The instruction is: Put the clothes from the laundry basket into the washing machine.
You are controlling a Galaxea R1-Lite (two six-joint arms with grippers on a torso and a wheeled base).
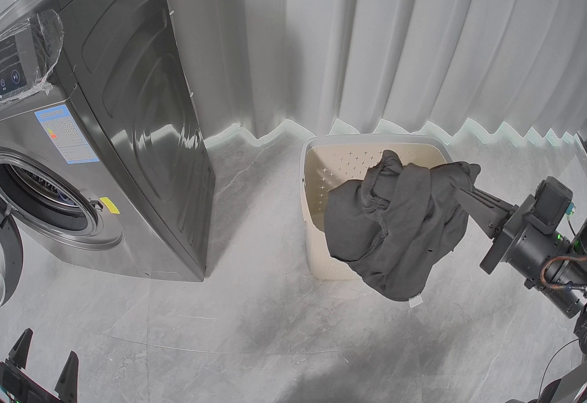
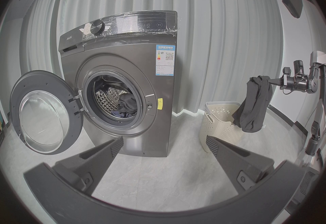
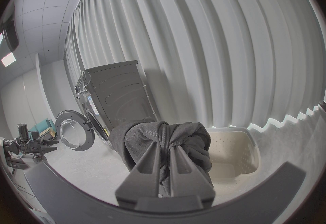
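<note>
Hanging vertically by the basket [image 1: 315,196], the garment [image 1: 391,227] is clamped by right tool [image 3: 164,148]; left tool [image 2: 163,139] gapes empty.

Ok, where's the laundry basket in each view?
Head view: laundry basket centre, behind the hanging dark garment.
Left wrist view: laundry basket on the floor, next to that garment.
Right wrist view: laundry basket beyond the gripped garment, by the curtain.
Shared landmark: the washing machine, door open.
</note>
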